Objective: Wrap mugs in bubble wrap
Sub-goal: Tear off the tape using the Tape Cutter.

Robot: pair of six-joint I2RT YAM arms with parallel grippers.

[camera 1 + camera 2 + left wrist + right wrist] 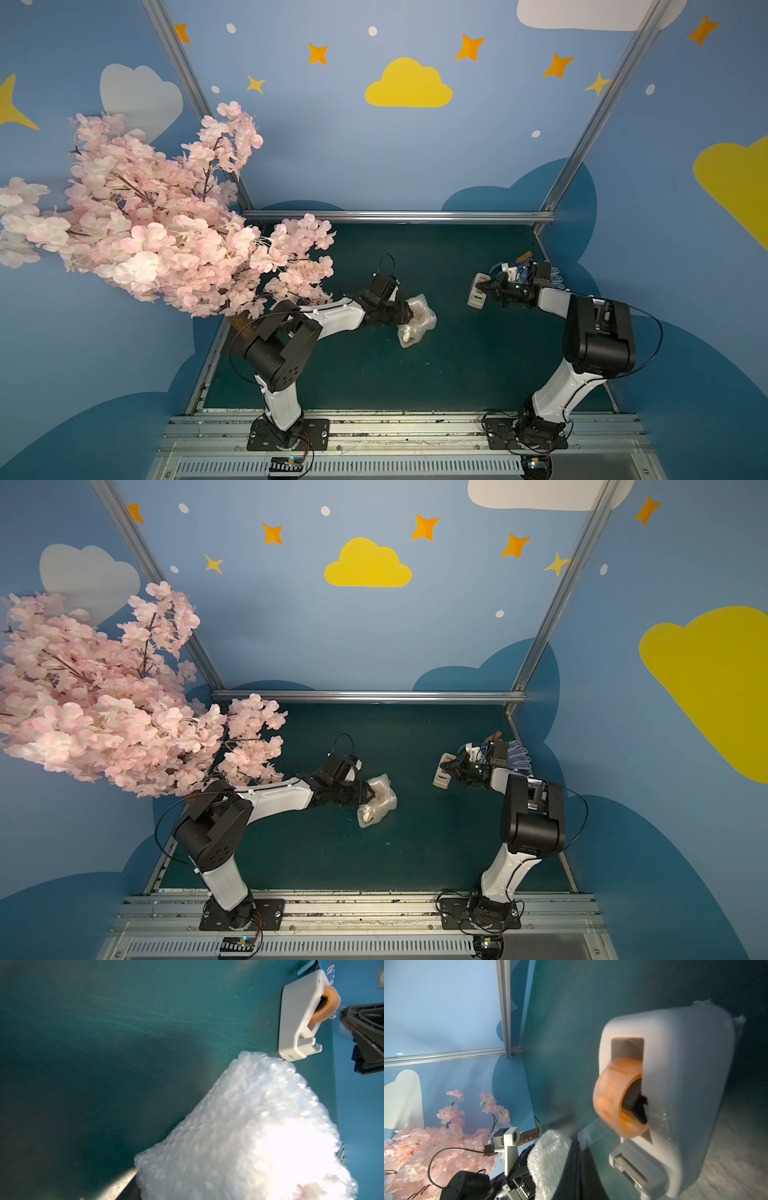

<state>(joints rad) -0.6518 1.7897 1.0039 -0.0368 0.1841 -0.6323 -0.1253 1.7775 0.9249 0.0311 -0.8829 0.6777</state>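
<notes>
The left fingers point(409, 314) clasp the bubble wrap point(419, 318) bundled around the mug point(406, 337), mid-table point(457, 374). The right fingers point(484, 286), fully closed, empty, hover at the tape dispenser point(477, 295), whose slot holds 1 orange tape roll point(616, 1103).

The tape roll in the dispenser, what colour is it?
Translucent orange. The tape roll shows best in the right wrist view, sitting in the white dispenser.

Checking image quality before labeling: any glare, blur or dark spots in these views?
Left wrist view: the bubble wrap is blown out to white near the lens, its texture soft; scratches on the green mat catch light. Right wrist view: the tape dispenser and its orange tape roll are blurred, and the mat beyond them falls into darkness. Both top views: evenly lit, with straight frame rails splaying outward.
</notes>
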